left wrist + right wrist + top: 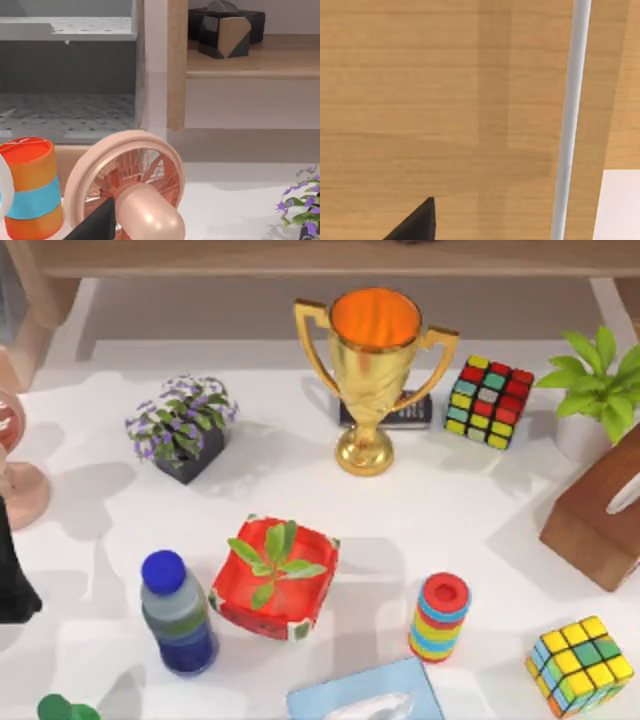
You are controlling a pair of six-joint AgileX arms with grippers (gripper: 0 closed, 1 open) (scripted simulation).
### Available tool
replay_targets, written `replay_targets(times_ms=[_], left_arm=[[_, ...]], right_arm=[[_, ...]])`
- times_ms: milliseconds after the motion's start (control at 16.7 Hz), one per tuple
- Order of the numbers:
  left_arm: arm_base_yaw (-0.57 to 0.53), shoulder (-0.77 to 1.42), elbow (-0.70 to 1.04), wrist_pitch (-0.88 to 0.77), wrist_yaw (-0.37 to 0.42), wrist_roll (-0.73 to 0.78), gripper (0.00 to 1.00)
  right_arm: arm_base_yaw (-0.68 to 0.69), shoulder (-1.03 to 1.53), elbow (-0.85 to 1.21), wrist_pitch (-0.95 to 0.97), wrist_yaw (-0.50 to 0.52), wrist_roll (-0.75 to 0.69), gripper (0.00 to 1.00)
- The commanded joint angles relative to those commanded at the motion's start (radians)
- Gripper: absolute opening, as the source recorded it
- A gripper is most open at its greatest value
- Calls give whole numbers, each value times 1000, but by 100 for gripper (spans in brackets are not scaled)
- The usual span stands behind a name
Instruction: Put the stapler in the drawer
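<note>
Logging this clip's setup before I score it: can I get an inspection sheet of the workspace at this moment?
Surface: white table, crowded.
Job's things: nothing seen.
Clutter: gold trophy, rear Rubik's cube, front Rubik's cube, red planter, ring stack, blue-capped bottle, purple flower pot, blue tissue box.
Grippers: left gripper beside a pink fan; right gripper close to a wooden panel with a pale bar.
Cables: nothing seen.
Surroundings: wooden shelf, grey cabinet.

You've got a gold trophy [372,370] with orange inside, red planter [275,580], blue-capped bottle [177,615], rainbow-striped ring stack [439,617], two multicoloured cubes [489,400], purple flowers [180,416] upper left, white table [450,530].
</note>
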Motion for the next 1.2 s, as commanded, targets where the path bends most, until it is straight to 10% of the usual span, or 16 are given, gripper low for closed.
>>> replay_targets(times_ms=[780,1200], left_arm=[[0,0,0,0,0,0,100],[0,0,0,0,0,0,100]], right_arm=[[59,25,79,-55,59,-1,100],[59,25,79,-55,59,-1,47]])
